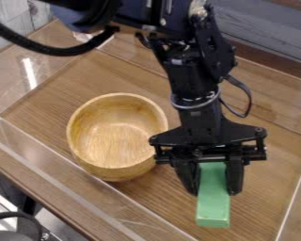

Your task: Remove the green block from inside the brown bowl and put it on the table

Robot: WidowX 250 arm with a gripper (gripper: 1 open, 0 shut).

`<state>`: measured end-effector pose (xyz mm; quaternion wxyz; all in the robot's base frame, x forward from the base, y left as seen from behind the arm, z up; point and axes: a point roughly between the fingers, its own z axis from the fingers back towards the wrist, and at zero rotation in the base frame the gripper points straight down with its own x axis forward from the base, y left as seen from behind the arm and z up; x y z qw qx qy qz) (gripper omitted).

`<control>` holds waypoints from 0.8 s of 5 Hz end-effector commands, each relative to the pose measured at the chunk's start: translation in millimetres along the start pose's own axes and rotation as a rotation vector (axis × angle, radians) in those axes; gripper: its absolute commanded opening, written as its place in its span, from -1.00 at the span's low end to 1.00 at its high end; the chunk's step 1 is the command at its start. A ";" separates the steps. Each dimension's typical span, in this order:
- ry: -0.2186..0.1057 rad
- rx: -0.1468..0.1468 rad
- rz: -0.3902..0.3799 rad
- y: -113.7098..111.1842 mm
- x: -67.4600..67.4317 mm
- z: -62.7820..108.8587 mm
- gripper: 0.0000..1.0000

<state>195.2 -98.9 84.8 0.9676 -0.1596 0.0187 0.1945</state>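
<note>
The green block (216,200) hangs tilted to the right of the brown bowl (116,135), its lower end at or just above the table (102,71); whether it touches I cannot tell. My gripper (211,169) points steeply down and is shut on the block's upper end, with a black finger (188,175) on each side. The bowl's wooden inside holds nothing. The gripper stands just beside the bowl's right rim.
Low clear acrylic walls (40,202) edge the table along the front and left. The black arm (191,66) with its cables rises behind the bowl. A strip of bare tabletop lies right of the block.
</note>
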 end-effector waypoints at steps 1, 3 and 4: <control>-0.044 -0.032 -0.037 -5.4 3.3 6.9 -1.00; -0.055 -0.031 -0.090 -5.8 2.9 2.9 -1.00; -0.062 -0.032 -0.112 -5.2 3.2 0.5 -1.00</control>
